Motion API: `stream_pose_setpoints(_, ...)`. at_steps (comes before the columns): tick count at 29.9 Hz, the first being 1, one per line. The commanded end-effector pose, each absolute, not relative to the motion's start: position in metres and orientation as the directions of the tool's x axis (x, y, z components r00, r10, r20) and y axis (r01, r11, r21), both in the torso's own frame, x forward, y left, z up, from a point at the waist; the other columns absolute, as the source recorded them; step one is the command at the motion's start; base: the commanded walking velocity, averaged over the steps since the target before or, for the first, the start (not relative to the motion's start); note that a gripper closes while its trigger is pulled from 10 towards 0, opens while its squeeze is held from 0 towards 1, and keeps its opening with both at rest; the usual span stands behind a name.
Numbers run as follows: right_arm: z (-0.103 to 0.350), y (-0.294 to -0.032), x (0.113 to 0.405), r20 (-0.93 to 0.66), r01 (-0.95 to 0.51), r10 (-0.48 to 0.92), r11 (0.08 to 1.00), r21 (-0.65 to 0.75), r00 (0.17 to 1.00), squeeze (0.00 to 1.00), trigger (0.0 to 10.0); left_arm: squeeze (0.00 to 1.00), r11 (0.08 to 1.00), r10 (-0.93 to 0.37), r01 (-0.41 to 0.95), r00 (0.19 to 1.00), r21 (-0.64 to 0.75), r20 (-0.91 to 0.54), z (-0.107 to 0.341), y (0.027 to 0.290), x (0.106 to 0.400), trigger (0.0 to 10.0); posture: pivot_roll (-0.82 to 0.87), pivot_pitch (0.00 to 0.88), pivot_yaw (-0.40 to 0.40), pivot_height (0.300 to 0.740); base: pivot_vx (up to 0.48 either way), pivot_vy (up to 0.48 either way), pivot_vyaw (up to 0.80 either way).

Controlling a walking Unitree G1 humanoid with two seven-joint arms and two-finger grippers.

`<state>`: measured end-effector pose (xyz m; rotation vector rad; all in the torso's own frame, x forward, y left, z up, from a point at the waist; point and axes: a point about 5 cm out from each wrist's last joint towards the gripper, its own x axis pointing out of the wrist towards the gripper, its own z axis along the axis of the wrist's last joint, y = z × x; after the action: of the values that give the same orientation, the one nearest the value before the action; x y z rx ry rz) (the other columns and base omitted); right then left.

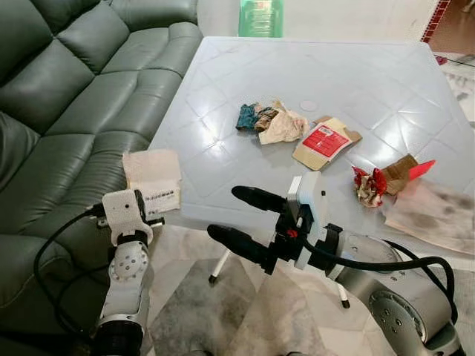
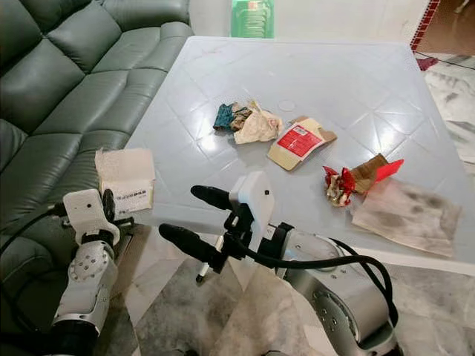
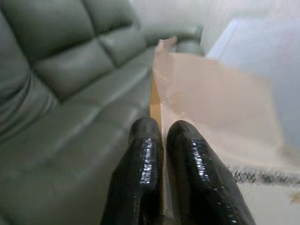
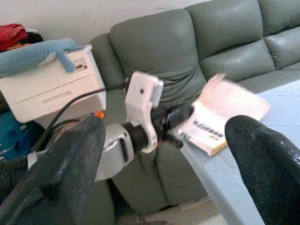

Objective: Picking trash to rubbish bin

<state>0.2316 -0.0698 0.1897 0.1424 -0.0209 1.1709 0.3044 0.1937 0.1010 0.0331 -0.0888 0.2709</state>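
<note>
My left gripper (image 1: 152, 211) is shut on a flat pale cardboard packet (image 1: 153, 180) with a printed label, held up between the sofa and the table's near left corner; its fingers (image 3: 145, 159) pinch the packet (image 3: 211, 108). My right gripper (image 1: 231, 215) stands open higher than the table top, just in front of the table's front edge, fingers pointing left toward the packet, nothing between them. On the table lie crumpled teal and beige wrappers (image 1: 271, 122), a flat brown box with a red label (image 1: 325, 142), a red and brown crumpled wrapper (image 1: 386, 180) and a stained paper sheet (image 1: 438, 211).
A dark green leather sofa (image 1: 74, 96) runs along the left of the white table (image 1: 386, 81). A green object (image 1: 260, 18) stands beyond the table's far edge. A white printer (image 4: 51, 84) sits beside the sofa. Patterned floor tiles (image 1: 215, 311) lie below.
</note>
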Motion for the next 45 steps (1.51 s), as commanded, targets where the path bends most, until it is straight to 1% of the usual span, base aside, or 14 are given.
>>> stream_pose_setpoints(1,0.191,-0.069,0.232,0.096,-0.922,0.918,0.378,0.088,0.386,0.0,10.0,0.0,0.969,0.229,-0.241,0.955,0.045,0.188,0.122,0.188,0.31,0.0,-0.08,0.101,0.022,0.74,0.0,0.0,0.0)
stream_pose_setpoints(4,0.191,-0.07,0.235,0.097,-0.916,0.912,0.393,0.081,0.399,0.0,10.0,0.0,0.979,0.172,-0.195,0.946,0.059,0.274,0.145,0.177,0.32,0.0,-0.08,0.098,0.026,0.74,0.0,0.0,0.0)
stream_pose_setpoints(14,0.189,-0.069,0.238,0.099,-0.906,0.9,0.418,0.072,0.423,0.0,10.0,0.0,0.983,0.118,-0.162,0.912,0.081,0.394,0.176,0.159,0.328,0.0,-0.08,0.096,0.031,0.74,0.0,0.0,0.0)
stream_pose_setpoints(20,0.19,-0.071,0.245,0.111,-0.88,0.873,0.472,0.051,0.474,0.0,10.0,0.0,0.996,0.081,-0.092,0.921,0.01,0.38,0.181,0.148,0.331,0.0,-0.08,0.092,0.033,0.74,0.0,0.0,0.0)
stream_pose_setpoints(21,0.191,-0.073,0.251,0.118,-0.851,0.843,0.524,0.036,0.524,0.0,10.0,0.0,0.997,0.063,-0.074,0.916,0.013,0.395,0.184,0.146,0.33,0.0,-0.08,0.09,0.034,0.74,0.0,0.0,0.0)
stream_pose_setpoints(22,0.193,-0.079,0.263,0.128,-0.786,0.778,0.618,0.019,0.615,0.0,10.0,0.0,0.998,0.045,-0.06,0.909,0.024,0.415,0.188,0.143,0.327,0.0,-0.08,0.09,0.036,0.74,0.0,0.0,0.0)
stream_pose_setpoints(24,0.193,-0.081,0.267,0.133,-0.761,0.753,0.649,0.011,0.644,0.0,10.0,0.0,0.998,0.037,-0.057,0.907,0.034,0.42,0.189,0.143,0.326,0.0,-0.08,0.09,0.036,0.74,0.0,0.0,0.0)
stream_pose_setpoints(25,0.194,-0.089,0.279,0.136,-0.68,0.676,0.733,-0.019,0.724,0.0,10.0,0.0,0.997,0.023,-0.05,0.91,0.055,0.413,0.187,0.141,0.321,0.0,-0.06,0.086,0.045,0.74,0.0,0.0,0.0)
stream_pose_setpoints(28,0.198,-0.1,0.292,0.159,-0.548,0.555,0.832,-0.087,0.817,0.0,10.0,0.0,0.997,0.006,-0.036,0.924,0.072,0.383,0.177,0.14,0.312,0.0,-0.05,0.082,0.064,0.74,0.0,0.0,0.0)
stream_pose_setpoints(32,0.2,-0.105,0.298,0.173,-0.478,0.492,0.87,-0.119,0.853,0.0,10.0,0.0,0.997,-0.019,-0.009,0.934,0.079,0.357,0.17,0.138,0.307,0.0,-0.04,0.082,0.074,0.74,0.0,0.0,0.0)
stream_pose_setpoints(34,0.198,-0.115,0.306,0.162,-0.351,0.382,0.916,-0.193,0.91,0.0,10.0,0.0,0.996,-0.068,0.044,0.944,0.082,0.324,0.163,0.131,0.302,0.0,-0.04,0.081,0.088,0.74,0.0,0.0,0.0)
stream_pose_setpoints(35,0.195,-0.126,0.312,0.153,-0.226,0.27,0.94,-0.257,0.95,0.0,10.0,0.0,0.99,-0.137,0.121,0.945,0.072,0.296,0.158,0.121,0.298,0.0,-0.04,0.08,0.092,0.74,0.0,0.0,0.0)
stream_pose_setpoints(41,0.186,-0.141,0.315,0.139,-0.096,0.141,0.952,-0.29,0.98,0.0,10.0,0.0,0.96,-0.275,0.278,0.926,0.027,0.259,0.153,0.104,0.291,0.0,-0.03,0.077,0.102,0.74,0.0,0.0,0.0)
stream_pose_setpoints(45,0.168,-0.165,0.321,0.077,0.077,-0.055,0.942,-0.327,0.996,0.0,10.0,0.0,0.945,-0.322,0.325,0.914,0.03,0.248,0.154,0.098,0.29,0.0,-0.03,0.073,0.108,0.74,0.0,0.0,0.0)
